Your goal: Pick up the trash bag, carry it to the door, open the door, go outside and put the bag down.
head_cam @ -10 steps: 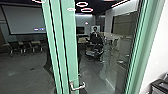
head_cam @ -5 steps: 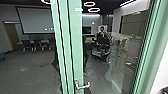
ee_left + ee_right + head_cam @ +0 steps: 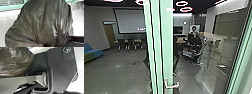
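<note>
In the head view, a glass door has a pale green upright frame (image 3: pixel 167 45) with a metal lever handle (image 3: pixel 172 85) low on it; whether it stands ajar I cannot tell. The dark trash bag (image 3: pixel 38 18) bulges large in the left wrist view, its glossy folds drawn together at my left gripper (image 3: pixel 48 45), which is shut on it. Part of the bag (image 3: pixel 15 60) also shows in the right wrist view, beside the robot's dark plate. How my right gripper stands is hidden.
Past the glass, a person (image 3: pixel 194 38) is at the back near a table. Chairs (image 3: pixel 130 45) line up below a projection screen (image 3: pixel 130 21). A blue and green sofa (image 3: pixel 92 53) sits far left. Another green frame (image 3: pixel 244 65) rises at the right.
The head camera has turned left, so the scene has shifted right across the picture; the sofa and more of the room's left side have come into sight.
</note>
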